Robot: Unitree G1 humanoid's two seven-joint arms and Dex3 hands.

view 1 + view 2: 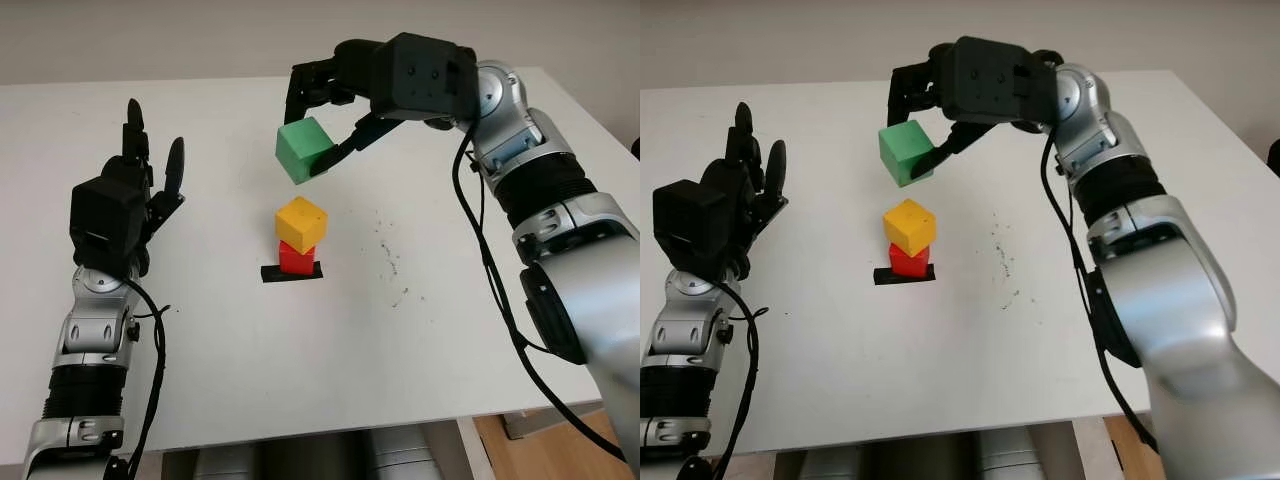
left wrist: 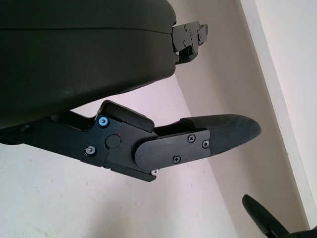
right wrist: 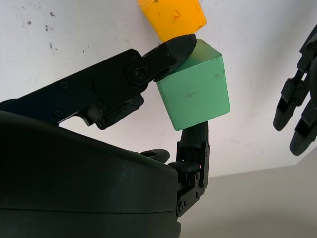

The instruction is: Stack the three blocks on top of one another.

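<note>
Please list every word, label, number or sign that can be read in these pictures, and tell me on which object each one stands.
"2" or a similar curved mark: faint, on the yellow block, seen in the right wrist view; too faint to be sure.
Green block, held by the right hand above the stack: no text.
Red block, under the yellow one: no text.
Left hand, open, at the table's left: no readable label.

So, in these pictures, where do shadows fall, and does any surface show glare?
Left eye view: soft, even light; the yellow cube on the red cube throws almost no shadow on the white table, and the right hand holding the green cube throws none that shows. Right wrist view: mild sheen on the green cube's face. Left wrist view: the open left hand shows dull highlights.
</note>
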